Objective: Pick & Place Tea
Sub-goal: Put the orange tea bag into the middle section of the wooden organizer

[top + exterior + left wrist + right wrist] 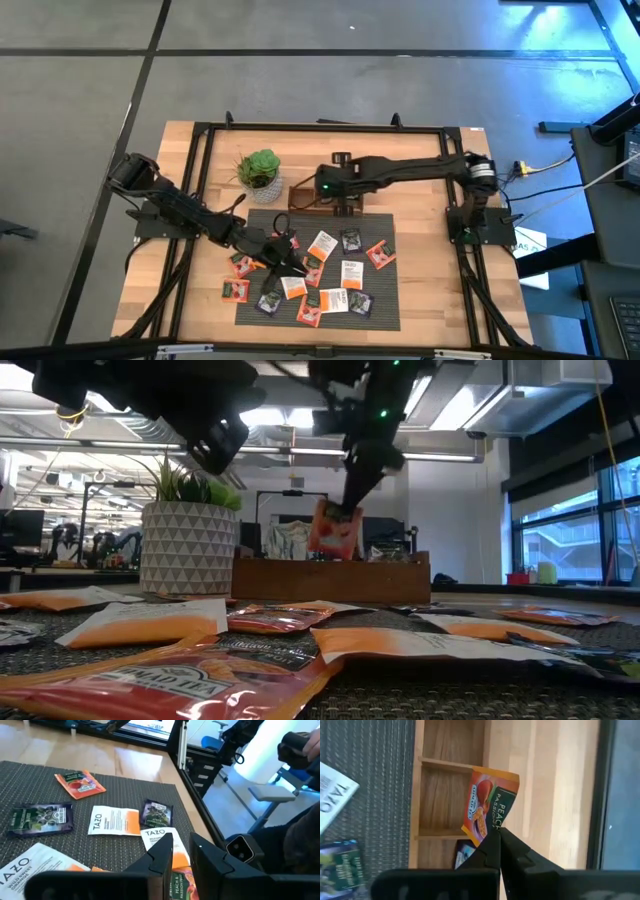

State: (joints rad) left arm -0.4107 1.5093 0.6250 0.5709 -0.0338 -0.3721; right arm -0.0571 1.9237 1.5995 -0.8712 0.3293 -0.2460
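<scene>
Right gripper (pixel 497 836) is clamped on one orange sachet (pixel 490 805), pinched by a lower corner so it hangs off the fingertips above the wooden tray (pixel 451 757). My guess: a corner pinch leaves most of the packet free, so it can drop flat into a compartment w/o the fingers fouling the dividers. It hangs over the tray's middle section and outer rim; a dark sachet (pixel 465 854) already lies in the next section along.

Left gripper (pixel 181 851) is low over the mat (pixel 30 782), on the side away from the tray, pointing nearly sideways above the loose sachets. Fingers sit a narrow gap apart w/ nothing seen between them. Reads as lining up on the next packet, prob. the orange peach one (pixel 177 882) right under the tips.

Rest of the tea is scattered over the mat in front of the tray: orange, white, dark. A couple of orange ones (pixel 236 290) lie off the mat's edge on bare wood. Potted plant (pixel 260 172) stands just beside the tray.

View diffs: the overhead view gives the layout and which arm is which, but the right arm (pixel 400 172) hides most of the tray, so the held packet is barely readable. The table-level view shows what overhead can't: the packet (pixel 335 530) is clear of the tray (pixel 330 580), hanging in air. Only the right wrist view shows compartments and what's in them. Only the left wrist view shows the gap btw the left fingers.
</scene>
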